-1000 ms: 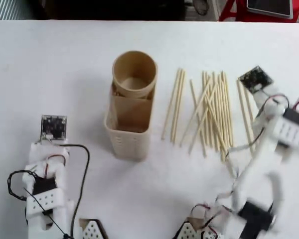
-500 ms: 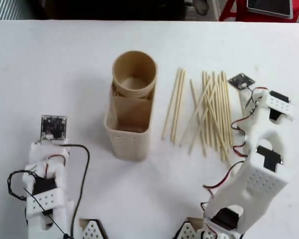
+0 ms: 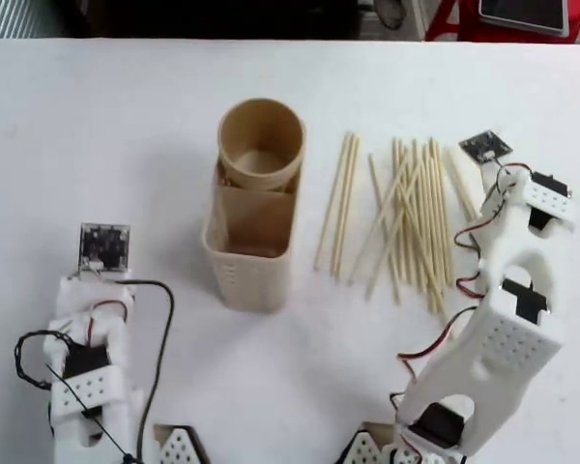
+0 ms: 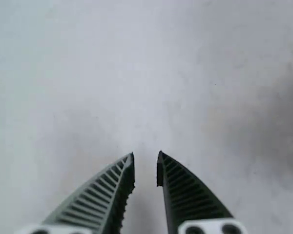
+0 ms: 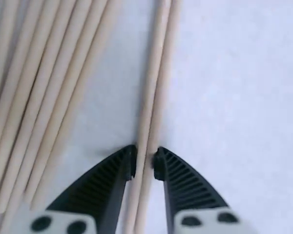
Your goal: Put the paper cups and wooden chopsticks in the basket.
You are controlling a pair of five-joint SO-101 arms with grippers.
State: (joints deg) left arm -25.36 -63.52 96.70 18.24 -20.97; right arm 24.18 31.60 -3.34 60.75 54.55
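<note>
White table, its surface plain and matte, spanning the high view from edge to edge. Beyond its far edge: a dark strip of room; at the far left corner, a pale slatted surface; at the far right, a red frame and, just beside it, a flat dark-screened device with a light border. A small round object, too indistinct to name, lies near the red frame.
</note>
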